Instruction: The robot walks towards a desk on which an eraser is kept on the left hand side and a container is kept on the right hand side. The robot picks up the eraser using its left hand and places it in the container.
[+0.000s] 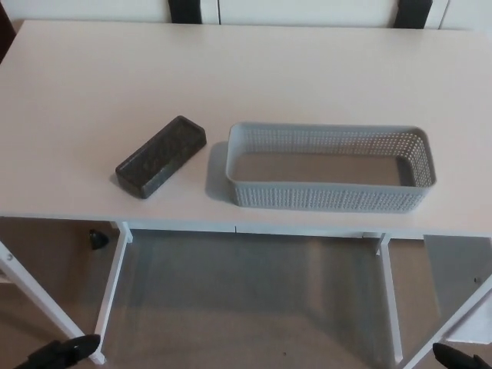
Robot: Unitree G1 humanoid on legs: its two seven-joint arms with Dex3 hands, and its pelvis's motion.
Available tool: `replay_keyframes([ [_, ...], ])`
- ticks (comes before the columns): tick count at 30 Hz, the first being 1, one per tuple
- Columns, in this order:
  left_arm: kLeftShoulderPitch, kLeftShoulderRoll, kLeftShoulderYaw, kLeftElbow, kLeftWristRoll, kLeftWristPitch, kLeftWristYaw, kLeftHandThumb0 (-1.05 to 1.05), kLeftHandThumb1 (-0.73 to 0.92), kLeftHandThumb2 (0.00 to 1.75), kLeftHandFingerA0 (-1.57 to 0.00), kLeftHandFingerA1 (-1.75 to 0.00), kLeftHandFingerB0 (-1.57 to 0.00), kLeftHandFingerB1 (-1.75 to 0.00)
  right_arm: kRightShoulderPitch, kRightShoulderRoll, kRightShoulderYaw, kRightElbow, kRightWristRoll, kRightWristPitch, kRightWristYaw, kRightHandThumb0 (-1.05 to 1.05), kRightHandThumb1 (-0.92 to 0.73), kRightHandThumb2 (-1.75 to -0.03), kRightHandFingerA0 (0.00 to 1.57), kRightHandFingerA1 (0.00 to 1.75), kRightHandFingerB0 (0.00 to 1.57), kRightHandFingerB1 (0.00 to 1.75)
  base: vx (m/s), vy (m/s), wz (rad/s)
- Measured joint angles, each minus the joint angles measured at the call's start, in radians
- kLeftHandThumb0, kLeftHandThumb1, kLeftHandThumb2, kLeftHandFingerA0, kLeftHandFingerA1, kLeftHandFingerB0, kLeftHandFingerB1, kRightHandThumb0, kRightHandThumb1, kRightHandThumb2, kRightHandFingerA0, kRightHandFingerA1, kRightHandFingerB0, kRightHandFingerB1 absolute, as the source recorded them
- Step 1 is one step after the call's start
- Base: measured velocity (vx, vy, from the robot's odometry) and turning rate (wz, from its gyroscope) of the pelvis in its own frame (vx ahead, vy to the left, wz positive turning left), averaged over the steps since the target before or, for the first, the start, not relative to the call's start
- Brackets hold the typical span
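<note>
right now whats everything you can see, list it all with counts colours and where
desk: one, white top on white legs, fills the upper part of the view
eraser: one, dark grey-black, lies at a slant on the desk's left near the front edge
container: one, grey perforated basket, empty, on the desk right of the eraser, apart from it
floor: beige, below the desk
left hand: one, black, bottom left corner, low below the desk
right hand: one, black, bottom right corner, only a tip shows

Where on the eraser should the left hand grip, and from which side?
Probably across the middle of the eraser, closing on its two long sides from above. It lies flat and diagonal on the desk, apart from the container, so the left hand would need to turn to match.
</note>
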Motion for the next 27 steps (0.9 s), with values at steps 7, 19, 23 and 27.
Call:
replay_keyframes([
  [7, 0.039, 0.026, -0.041, -0.040, 0.038, -0.041, 0.003, -0.57, 0.62, 0.59, -0.48, -0.35, -0.40, -0.34, 0.015, -0.001, 0.000, -0.013, 0.000, 0.000, -0.001, -0.34, -0.65, -0.59, 0.42, 0.50, 0.25, 0.39, 0.00, 0.000, 0.00],
  [19, 0.066, 0.166, -0.054, -0.424, -0.033, -0.055, -0.076, -0.66, 0.42, 0.77, -0.42, -0.47, -0.35, -0.42, 0.013, 0.001, 0.002, -0.013, 0.000, 0.000, 0.000, -0.34, -0.65, -0.59, 0.41, 0.51, 0.25, 0.40, 0.00, 0.000, 0.00],
  [23, 0.007, 0.220, -0.034, -0.519, -0.086, -0.054, -0.087, -0.48, 0.37, 0.67, -0.39, -0.44, -0.35, -0.42, 0.010, 0.001, 0.002, -0.013, 0.000, 0.000, 0.001, -0.36, -0.66, -0.60, 0.41, 0.52, 0.23, 0.41, 0.00, 0.000, 0.00],
  [27, -0.113, 0.233, -0.026, -0.614, -0.117, -0.044, -0.081, -0.57, 0.41, 0.74, -0.40, -0.49, -0.34, -0.44, 0.008, 0.001, 0.002, -0.014, 0.000, 0.000, 0.001, -0.32, -0.67, -0.60, 0.43, 0.52, 0.25, 0.42, 0.00, 0.000, 0.00],
])
